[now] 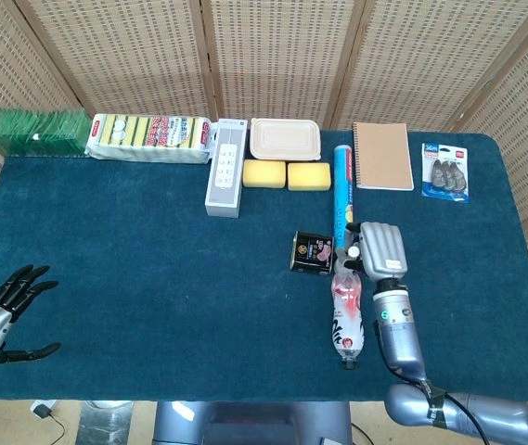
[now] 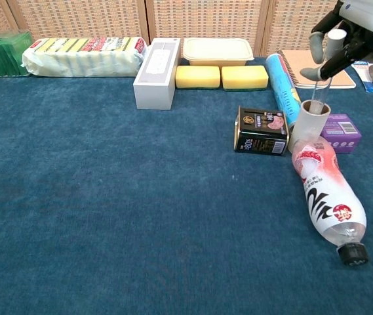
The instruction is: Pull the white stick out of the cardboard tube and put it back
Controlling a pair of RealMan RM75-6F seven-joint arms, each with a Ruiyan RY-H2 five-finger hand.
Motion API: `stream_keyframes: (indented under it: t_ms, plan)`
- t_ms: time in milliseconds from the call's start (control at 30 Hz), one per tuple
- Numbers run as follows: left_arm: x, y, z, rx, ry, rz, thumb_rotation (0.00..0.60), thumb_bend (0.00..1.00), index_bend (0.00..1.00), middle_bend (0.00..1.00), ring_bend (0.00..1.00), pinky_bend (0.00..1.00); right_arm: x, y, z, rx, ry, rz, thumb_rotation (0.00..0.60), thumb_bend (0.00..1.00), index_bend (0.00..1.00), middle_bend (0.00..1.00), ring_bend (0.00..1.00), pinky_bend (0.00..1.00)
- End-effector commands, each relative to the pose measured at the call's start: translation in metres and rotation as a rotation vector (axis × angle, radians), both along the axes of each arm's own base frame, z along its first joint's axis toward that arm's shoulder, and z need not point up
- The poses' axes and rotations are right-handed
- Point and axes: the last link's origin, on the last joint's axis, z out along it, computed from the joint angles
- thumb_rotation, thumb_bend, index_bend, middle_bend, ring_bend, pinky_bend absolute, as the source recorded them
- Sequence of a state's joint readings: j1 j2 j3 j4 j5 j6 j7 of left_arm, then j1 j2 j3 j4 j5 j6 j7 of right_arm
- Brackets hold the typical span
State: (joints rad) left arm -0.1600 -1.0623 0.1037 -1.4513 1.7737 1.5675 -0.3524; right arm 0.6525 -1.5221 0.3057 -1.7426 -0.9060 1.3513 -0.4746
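The cardboard tube stands slightly tilted between the black box and the purple box, leaning by the bottle's base. A white stick pokes out of its open top, most of it outside. My right hand pinches the stick's upper end from the side. In the head view the right hand covers the tube and the stick. My left hand rests open at the table's near left corner, fingers spread, holding nothing.
A clear bottle lies in front of the tube. A black box, a purple box and a blue cylinder crowd around it. Along the back stand a notebook, sponges, a lidded container and a white box.
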Motion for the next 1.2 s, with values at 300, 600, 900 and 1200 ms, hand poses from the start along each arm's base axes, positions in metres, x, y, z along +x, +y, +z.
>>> stream_keyframes:
  t_ms: [300, 600, 900, 1200]
  plan:
    - [0.0004, -0.0025, 0.0017, -0.001, -0.006, -0.011, 0.463, 0.11, 0.16, 0.08, 0.03, 0.24, -0.0011, 0.0001, -0.0108, 0.005, -0.036, 0.026, 0.600, 0.33, 0.76, 0.90, 0.90, 0.84]
    - [-0.0002, -0.0021, 0.0020, -0.002, -0.007, -0.009, 0.461, 0.11, 0.16, 0.08, 0.03, 0.24, -0.0026, 0.0020, -0.0110, 0.009, -0.030, 0.044, 0.600, 0.32, 0.68, 0.76, 0.74, 0.75]
    - [0.0001, -0.0029, 0.0021, 0.000, -0.008, -0.011, 0.462, 0.11, 0.16, 0.08, 0.03, 0.24, -0.0046, 0.0023, -0.0082, 0.014, -0.020, 0.039, 0.600, 0.30, 0.58, 0.61, 0.61, 0.63]
    - [0.0004, -0.0036, 0.0023, 0.001, -0.008, -0.014, 0.459, 0.11, 0.16, 0.08, 0.03, 0.24, -0.0051, 0.0023, -0.0065, 0.019, -0.017, 0.056, 0.600, 0.25, 0.47, 0.49, 0.50, 0.55]
